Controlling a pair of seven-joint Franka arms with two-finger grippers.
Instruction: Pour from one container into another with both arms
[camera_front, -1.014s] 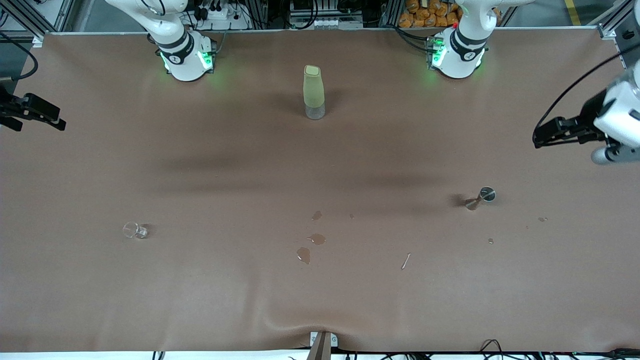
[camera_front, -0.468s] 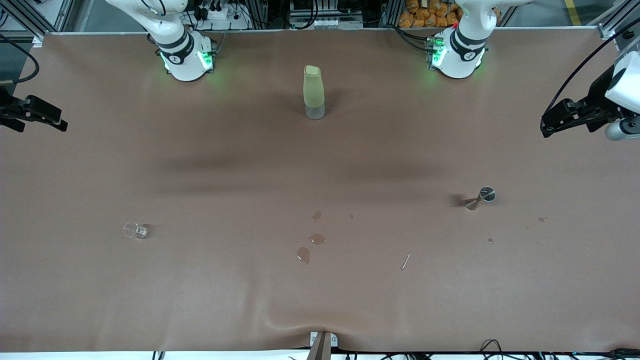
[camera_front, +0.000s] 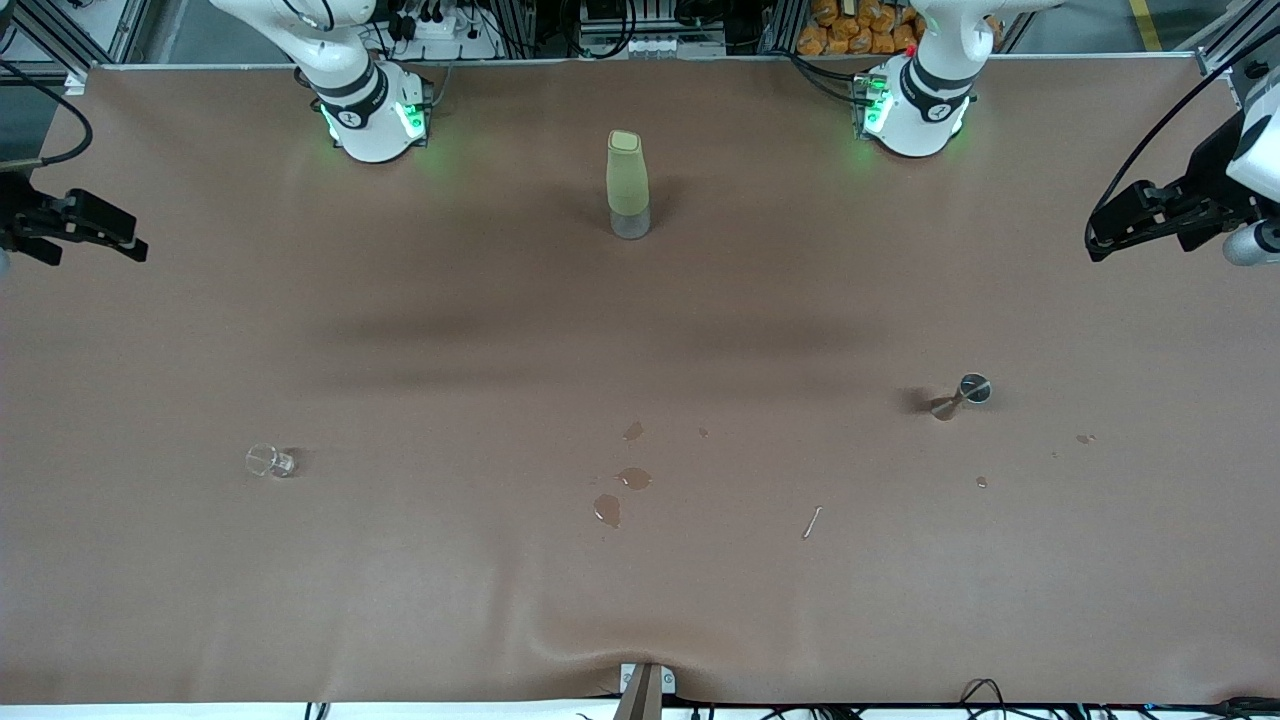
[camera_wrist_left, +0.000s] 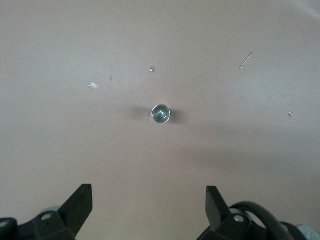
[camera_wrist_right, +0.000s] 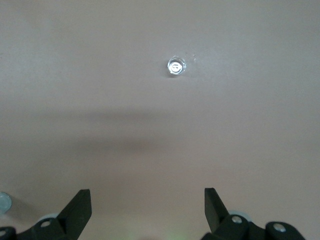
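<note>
The tiny clear glass cup (camera_front: 268, 460) (camera_wrist_right: 176, 66) stands on the brown table toward the right arm's end. The small silver jigger (camera_front: 966, 392) (camera_wrist_left: 161, 113) stands upright toward the left arm's end. My left gripper (camera_front: 1105, 238) (camera_wrist_left: 149, 202) hangs open and empty high over the table's edge at the left arm's end. My right gripper (camera_front: 125, 243) (camera_wrist_right: 148, 205) hangs open and empty high over the edge at the right arm's end. Neither gripper touches anything.
A tall pale yellow-green bottle (camera_front: 627, 184) with a clear base stands between the two arm bases. Small wet patches (camera_front: 622, 485) lie mid-table, nearer the front camera, with a thin streak (camera_front: 811, 521) and droplets (camera_front: 1084, 438) beside the jigger.
The left gripper has risen and drawn back toward the table's edge. The right gripper has shifted slightly inward over the table. The cup, jigger and bottle have not moved.
</note>
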